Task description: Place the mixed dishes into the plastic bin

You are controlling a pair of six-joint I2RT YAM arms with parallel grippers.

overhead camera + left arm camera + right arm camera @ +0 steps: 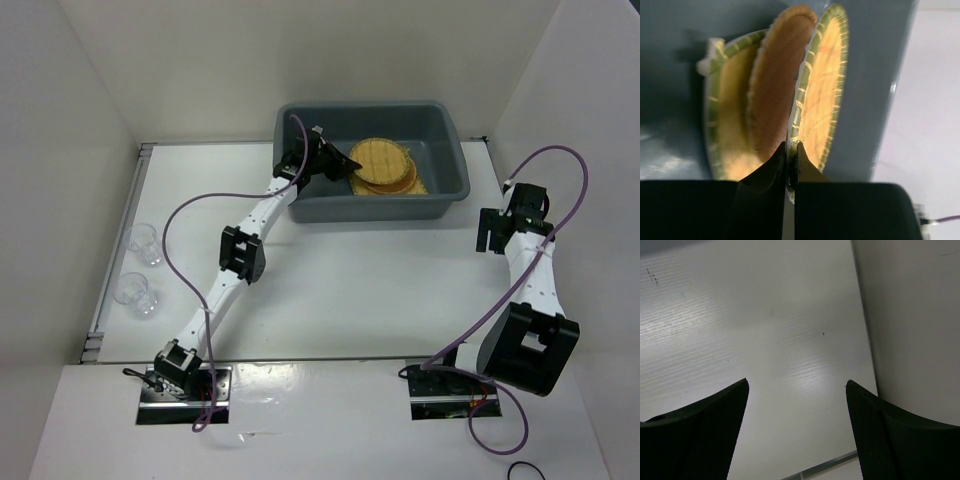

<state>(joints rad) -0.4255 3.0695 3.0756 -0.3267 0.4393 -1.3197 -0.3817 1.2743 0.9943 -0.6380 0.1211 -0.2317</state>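
Note:
The grey plastic bin [380,208] stands at the back of the table. Inside lie the square yellow mat [421,186], the orange-brown disc [400,183] on it, and the yellow green-rimmed disc [381,155] on top. My left gripper [349,161] reaches into the bin and is shut on the green-rimmed disc's edge. In the left wrist view the gripper [789,146] pinches that disc [822,100], which fans away from the orange-brown disc [777,90] and the mat [730,130]. Two clear glass cups [146,244] [136,293] stand at the table's left edge. My right gripper [489,231] [796,385] is open and empty over bare table.
The bin wall [870,75] is close beside the held disc. White walls enclose the table on the left, back and right. A metal rail [118,250] runs along the left edge by the cups.

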